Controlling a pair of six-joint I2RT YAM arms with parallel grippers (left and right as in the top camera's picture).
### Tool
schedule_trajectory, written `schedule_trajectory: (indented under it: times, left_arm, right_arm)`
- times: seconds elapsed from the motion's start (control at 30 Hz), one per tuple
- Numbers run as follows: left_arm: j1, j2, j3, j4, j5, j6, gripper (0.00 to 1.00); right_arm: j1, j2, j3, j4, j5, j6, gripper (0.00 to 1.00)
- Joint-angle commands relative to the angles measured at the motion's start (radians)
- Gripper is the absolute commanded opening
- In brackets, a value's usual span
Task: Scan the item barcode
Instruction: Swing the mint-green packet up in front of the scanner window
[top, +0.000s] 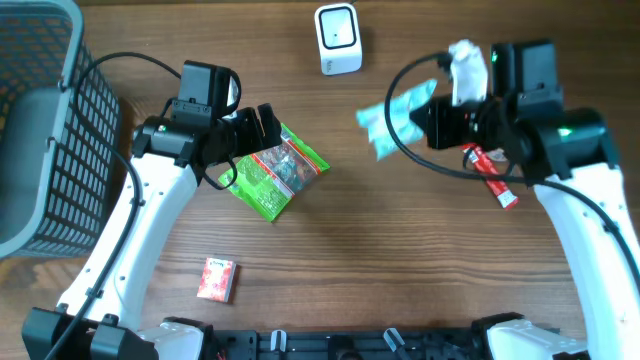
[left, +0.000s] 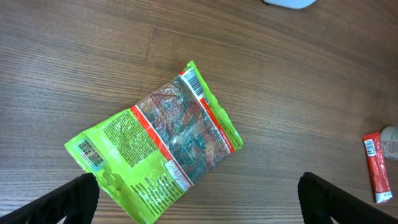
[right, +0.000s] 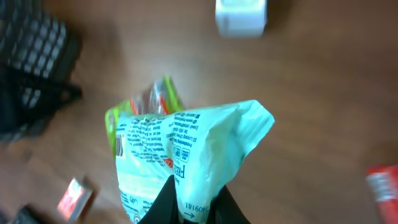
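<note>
A pale mint packet (top: 392, 112) with printed text hangs in the air, and my right gripper (top: 424, 118) is shut on its edge. The right wrist view shows its black fingers (right: 163, 202) pinching the mint packet (right: 180, 149) from below, right gripper (right: 196, 205). The white barcode scanner (top: 338, 38) stands at the table's far middle, scanner (right: 241, 17). A green and red snack packet (top: 275, 172) lies flat on the wood. My left gripper (top: 255, 135) hovers over it, open wide; in the left wrist view the left gripper (left: 199, 202) straddles the green packet (left: 155, 143) without touching.
A grey mesh basket (top: 40, 120) fills the far left. A small red box (top: 217, 279) lies near the front edge. A red sachet (top: 490, 175) lies under my right arm, beside a white object (top: 465, 55). The red sachet (left: 376, 168) also shows at right.
</note>
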Motion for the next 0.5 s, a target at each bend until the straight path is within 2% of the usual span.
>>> schedule_trajectory:
  times: [0.0,0.17,0.27,0.47]
  left_arm:
    - [0.006,-0.001,0.001,0.000,-0.002,0.001,1.00]
    - [0.006,-0.001,0.001,0.000,-0.002,0.001,1.00]
    - [0.006,-0.001,0.001,0.000,-0.002,0.001,1.00]
    - [0.006,-0.001,0.001,0.000,-0.002,0.001,1.00]
  right_arm:
    - [0.070,0.013,0.195,-0.037,0.256,0.022,0.04]
    - [0.172,0.070,0.322,0.015,0.405,-0.036,0.04]
    - [0.252,0.103,0.324,0.100,0.582,-0.103,0.04]
    - [0.396,0.227,0.323,0.216,0.895,-0.349,0.04]
